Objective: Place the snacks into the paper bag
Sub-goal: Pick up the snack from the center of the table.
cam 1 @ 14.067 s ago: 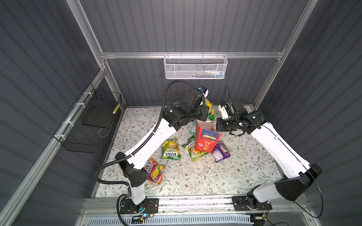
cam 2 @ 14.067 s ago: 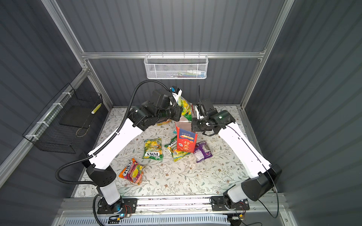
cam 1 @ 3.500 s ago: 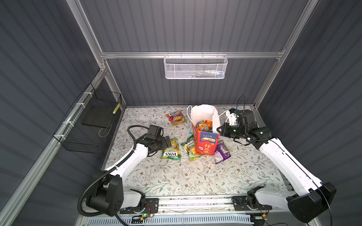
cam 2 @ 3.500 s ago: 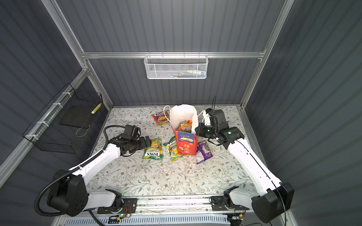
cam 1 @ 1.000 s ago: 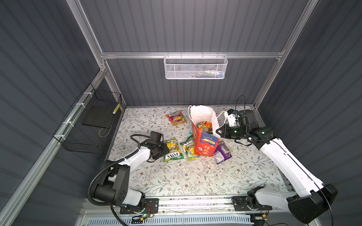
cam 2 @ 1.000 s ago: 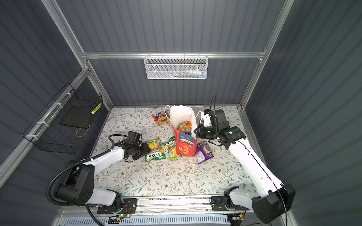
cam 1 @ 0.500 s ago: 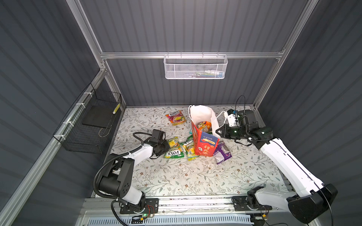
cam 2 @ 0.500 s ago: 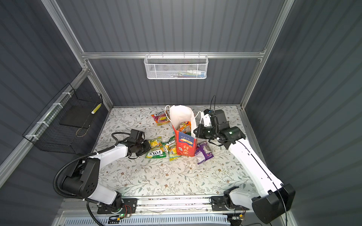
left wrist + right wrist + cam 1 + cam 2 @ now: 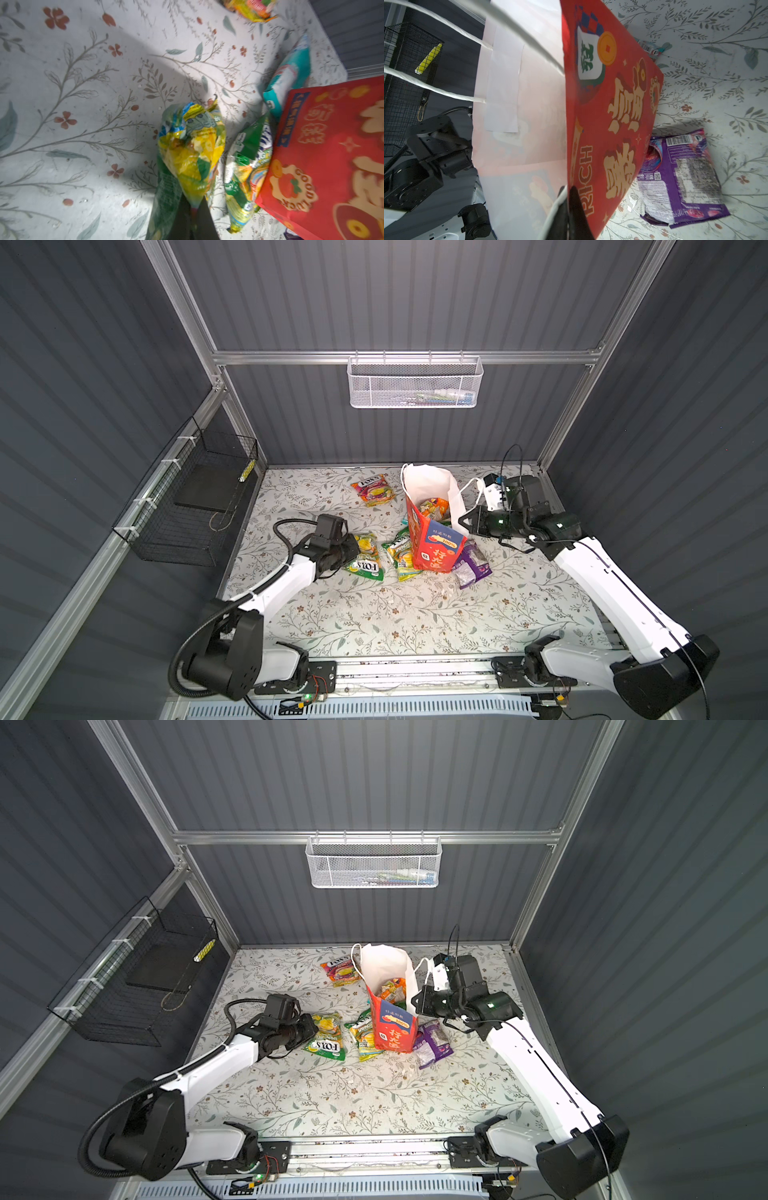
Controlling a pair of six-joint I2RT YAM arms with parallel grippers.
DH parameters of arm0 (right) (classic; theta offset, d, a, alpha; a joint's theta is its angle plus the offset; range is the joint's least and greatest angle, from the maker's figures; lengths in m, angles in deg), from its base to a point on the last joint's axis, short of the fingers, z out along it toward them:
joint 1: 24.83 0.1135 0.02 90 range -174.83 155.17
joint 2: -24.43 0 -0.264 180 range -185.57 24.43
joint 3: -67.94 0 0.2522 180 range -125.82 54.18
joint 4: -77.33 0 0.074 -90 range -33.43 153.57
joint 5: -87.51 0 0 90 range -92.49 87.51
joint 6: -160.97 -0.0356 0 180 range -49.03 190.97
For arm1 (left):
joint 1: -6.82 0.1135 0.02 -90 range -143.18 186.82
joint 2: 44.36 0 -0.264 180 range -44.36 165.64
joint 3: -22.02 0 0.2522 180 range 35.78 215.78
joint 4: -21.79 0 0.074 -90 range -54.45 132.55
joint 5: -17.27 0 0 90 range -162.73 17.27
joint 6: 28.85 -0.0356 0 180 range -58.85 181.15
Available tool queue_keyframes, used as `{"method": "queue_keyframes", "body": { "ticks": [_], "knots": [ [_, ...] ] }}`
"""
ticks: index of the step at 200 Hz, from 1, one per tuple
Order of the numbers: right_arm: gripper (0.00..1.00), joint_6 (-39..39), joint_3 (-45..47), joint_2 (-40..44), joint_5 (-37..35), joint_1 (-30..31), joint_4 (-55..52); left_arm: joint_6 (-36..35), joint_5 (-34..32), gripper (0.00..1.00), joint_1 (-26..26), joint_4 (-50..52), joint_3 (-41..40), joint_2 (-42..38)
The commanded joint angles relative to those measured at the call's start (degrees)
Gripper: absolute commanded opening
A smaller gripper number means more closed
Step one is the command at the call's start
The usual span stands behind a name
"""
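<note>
My left gripper (image 9: pixel 354 549) (image 9: pixel 192 207) is shut on one end of a green-yellow FOX'S snack packet (image 9: pixel 366 559) (image 9: pixel 193 149), low over the floral mat and left of the paper bag. The red paper bag (image 9: pixel 432 549) (image 9: pixel 390 1031) stands upright and open, with several snacks (image 9: pixel 432 506) inside. My right gripper (image 9: pixel 465 523) (image 9: pixel 569 191) is shut on the bag's right rim (image 9: pixel 608 104). A second green-yellow packet (image 9: pixel 401 556) (image 9: pixel 245 166) lies against the bag's left side. A purple packet (image 9: pixel 471 564) (image 9: pixel 685 176) lies at the bag's right, and an orange-pink FOX'S packet (image 9: pixel 372 489) lies behind.
A teal-white packet (image 9: pixel 288 76) lies behind the bag's left corner. A white mesh basket (image 9: pixel 415 383) hangs on the back wall and a black wire basket (image 9: pixel 195 506) on the left wall.
My left gripper has moved down to the green-yellow packet and closed on it. The right arm and the bag have not moved.
</note>
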Motion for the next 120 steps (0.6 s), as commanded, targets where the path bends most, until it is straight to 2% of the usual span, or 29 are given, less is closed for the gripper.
{"method": "queue_keyframes", "body": {
  "ticks": [1,12,68,120],
  "knots": [
    [0.0,0.06,-0.83,1.11,0.36,0.06,-1.0,-1.04,0.3,0.0,-0.33,3.21,1.41,-5.32],
    [0.0,0.21,-0.86,1.36,-1.99,0.07,-1.18,-1.68,0.63,0.0,-0.26,4.78,2.44,-7.25],
    [0.0,0.02,-1.49,0.77,-0.89,0.08,-0.47,-4.13,1.58,0.0,-0.3,9.59,5.83,-15.0],
    [0.0,0.11,-1.48,0.57,-0.79,0.08,-0.36,-4.33,6.18,0.0,-0.28,8.35,9.44,-16.06]
  ]
}}
